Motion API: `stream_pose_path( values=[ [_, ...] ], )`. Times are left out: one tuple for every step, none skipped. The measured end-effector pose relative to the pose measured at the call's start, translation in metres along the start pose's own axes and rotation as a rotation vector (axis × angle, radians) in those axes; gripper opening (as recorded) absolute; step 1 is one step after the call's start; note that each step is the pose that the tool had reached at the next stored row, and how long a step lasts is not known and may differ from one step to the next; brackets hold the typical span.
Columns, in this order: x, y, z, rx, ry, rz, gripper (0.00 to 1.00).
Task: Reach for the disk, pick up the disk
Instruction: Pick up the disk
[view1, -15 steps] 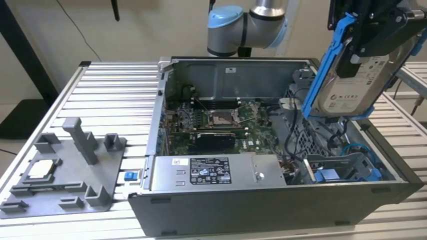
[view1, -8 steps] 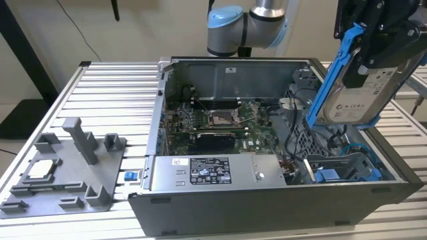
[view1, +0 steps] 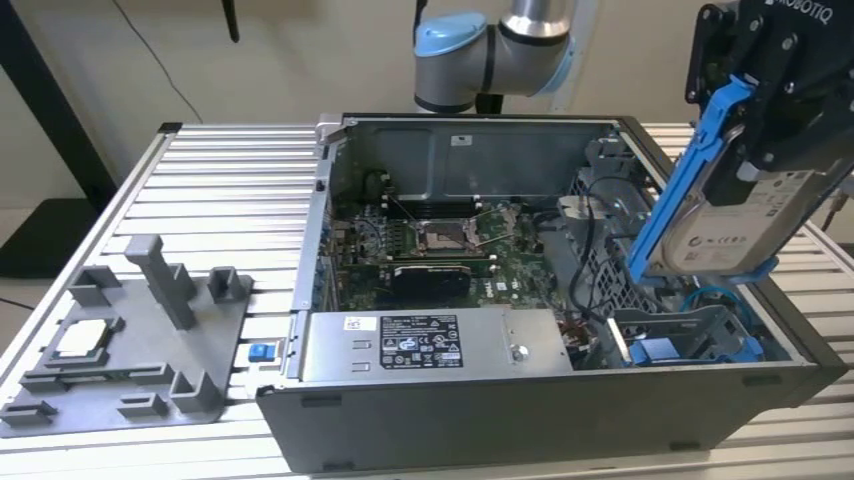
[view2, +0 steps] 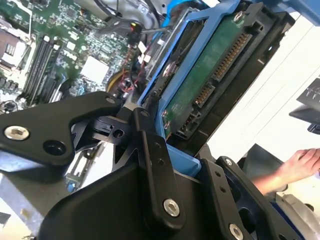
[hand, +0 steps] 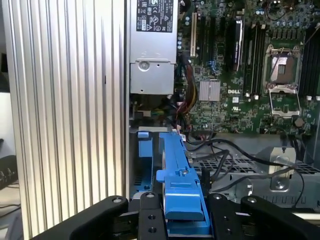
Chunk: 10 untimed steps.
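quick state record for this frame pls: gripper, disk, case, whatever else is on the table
gripper: black robot gripper, fingers shut on the disk's blue rails, above the case's drive end
disk: silver-grey rectangular hard drive with white label and blue plastic side rails, lifted and tilted, its lower end just above the bay
drive bay: blue plastic bracket inside the case
case: open dark grey metal computer case, motherboard exposed
power supply: silver box with label
table: ribbed aluminium surface
fixture: grey plastic tray with upright posts, on the exterior view's left
person: a hand in the second wrist view
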<state>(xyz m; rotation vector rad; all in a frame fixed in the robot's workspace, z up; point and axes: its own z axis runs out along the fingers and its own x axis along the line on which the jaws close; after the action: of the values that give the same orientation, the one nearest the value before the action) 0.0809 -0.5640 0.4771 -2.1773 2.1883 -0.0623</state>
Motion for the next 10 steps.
stream_pose_path(
  values=[
    [0.0025,-0.0002,0.0014,0.0000,0.0000,0.001,0.00],
    [0.0047,-0.0004,0.0025,0.0000,0.0001,0.001,0.00],
    [0.0066,-0.0005,0.0037,0.0000,0.0002,0.002,0.00],
    [0.0078,-0.0003,0.0051,0.0001,0.0003,0.005,0.00],
    [0.0084,-0.0002,0.0066,0.0002,0.0008,0.016,0.00],
    [0.0084,-0.0001,0.0080,0.0003,0.0020,0.032,0.00],
    [0.0085,-0.0001,0.0095,0.0005,0.0030,0.048,0.00],
    [0.0085,0.0000,0.0110,0.0006,0.0040,0.064,0.00],
    [0.0085,0.0000,0.0124,0.0008,0.0052,0.078,0.00],
    [0.0085,0.0001,0.0139,0.0009,0.0059,0.090,0.00]
  ],
)
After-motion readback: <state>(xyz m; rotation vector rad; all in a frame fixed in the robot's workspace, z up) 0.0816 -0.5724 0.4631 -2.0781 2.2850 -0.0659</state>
